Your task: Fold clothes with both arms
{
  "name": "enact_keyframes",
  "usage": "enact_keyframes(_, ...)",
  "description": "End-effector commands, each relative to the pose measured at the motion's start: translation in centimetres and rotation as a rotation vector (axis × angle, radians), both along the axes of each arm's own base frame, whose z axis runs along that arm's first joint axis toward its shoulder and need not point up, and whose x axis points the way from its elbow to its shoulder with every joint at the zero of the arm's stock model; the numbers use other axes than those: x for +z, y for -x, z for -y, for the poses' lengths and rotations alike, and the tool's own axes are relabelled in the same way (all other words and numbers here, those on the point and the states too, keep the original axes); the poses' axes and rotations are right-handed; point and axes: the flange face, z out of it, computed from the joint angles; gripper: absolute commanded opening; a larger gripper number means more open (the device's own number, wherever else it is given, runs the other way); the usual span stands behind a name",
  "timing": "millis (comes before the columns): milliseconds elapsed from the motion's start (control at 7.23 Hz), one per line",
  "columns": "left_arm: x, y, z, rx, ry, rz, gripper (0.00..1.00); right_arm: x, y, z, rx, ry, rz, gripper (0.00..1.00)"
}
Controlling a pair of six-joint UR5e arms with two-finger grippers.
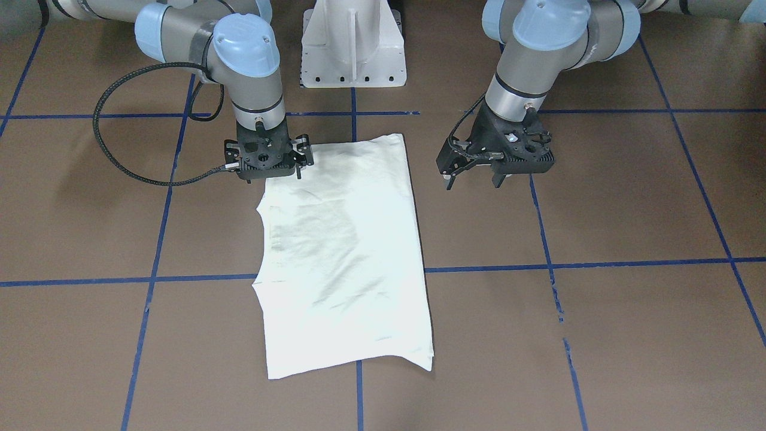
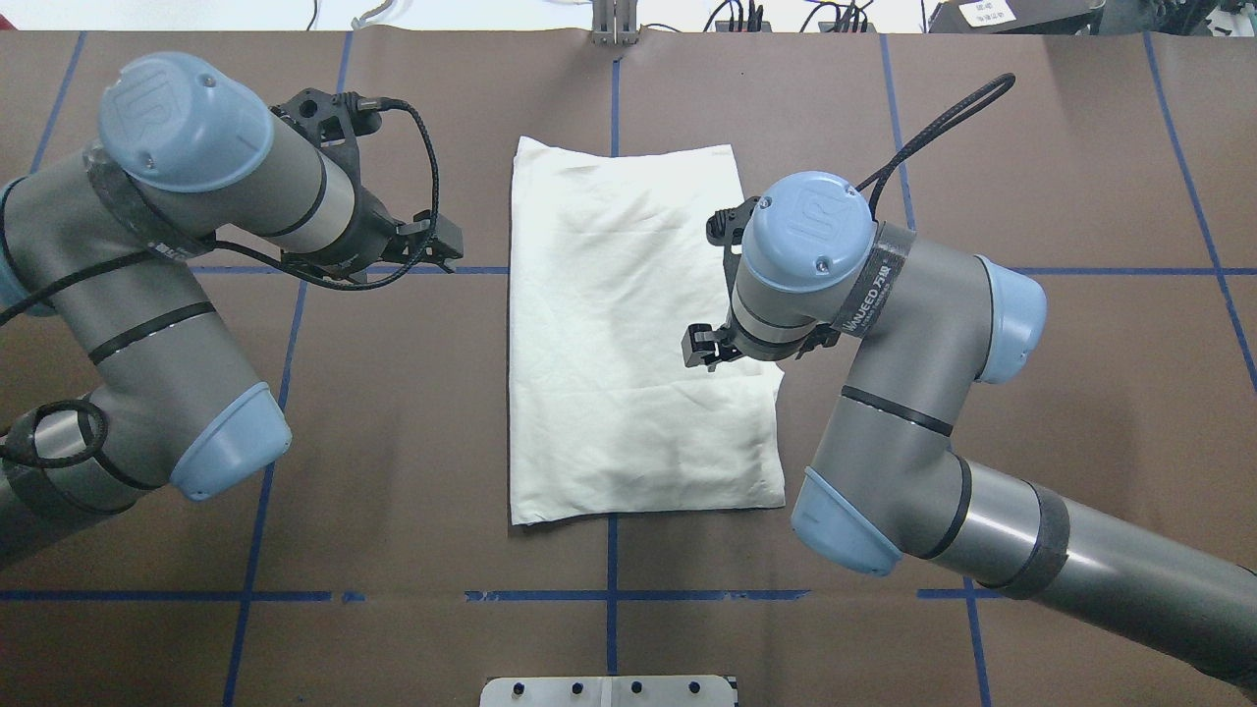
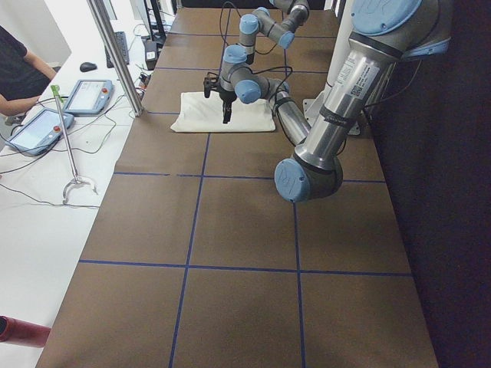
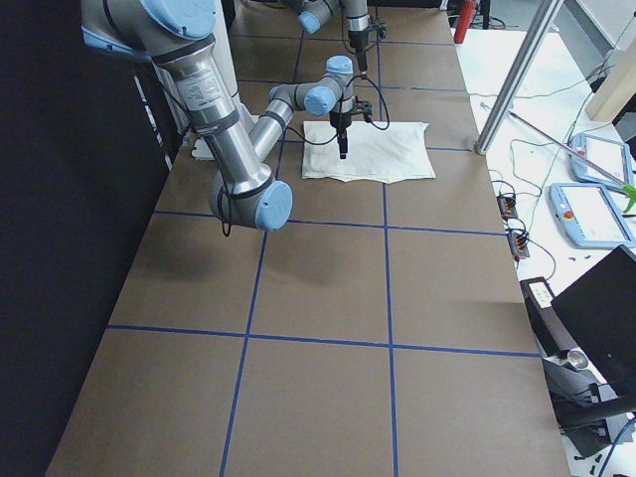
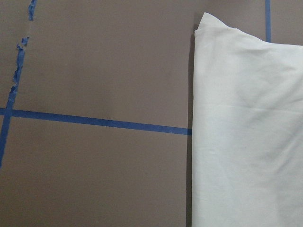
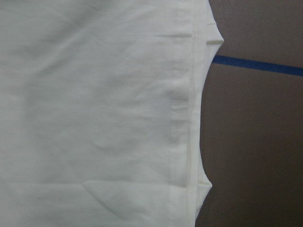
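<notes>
Just beneath right gripper [image 1: 272,175], T-shirt [image 1: 347,257] edge

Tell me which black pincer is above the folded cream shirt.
The right arm's black pincer, over the robot-side corner of the folded cream shirt; the left arm's pincer hangs off the cloth, above brown table.

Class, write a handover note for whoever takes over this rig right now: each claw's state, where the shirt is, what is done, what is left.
Left claw: open, empty, hovering over bare table beside the shirt's long edge.
Right claw: looks open, holding nothing, over the shirt's opposite edge near its robot-side end.
Shirt: flat mid-table, plain side up, folded into a long narrow rectangle, no sleeves showing.
Done: the side folds, seemingly.
Left: probably folding it end to end.
</notes>
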Motion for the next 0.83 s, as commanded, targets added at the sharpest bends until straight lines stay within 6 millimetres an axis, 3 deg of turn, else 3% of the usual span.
enact_keyframes(0, 0.1, -1.2, -0.9, -0.001, 0.034, -0.013, 1.00, -1.4, -0.1, 0.1, 0.007, -0.006, 0.036, 1.00)
enact_keyframes(138, 0.5, -5.4, -4.4, 0.016, 0.131, -0.033, 1.00, -2.0, -0.3, -0.2, -0.002, 0.000, 0.058, 1.00)
enact_keyframes(415, 1.5, -11.5, -12.2, 0.010, 0.322, -0.101, 1.00, -3.2, -1.0, -0.8, -0.009, -0.016, 0.168, 1.00)
enact_keyframes(553, 2.4, -13.2, -14.1, 0.002, 0.387, -0.113, 1.00, -3.5, -1.6, -1.4, 0.024, 0.016, 0.209, 1.00)
enact_keyframes(692, 3.9, -15.3, -14.8, -0.063, 0.424, -0.089, 0.99, -4.0, -2.4, -2.1, 0.027, 0.015, 0.246, 1.00)
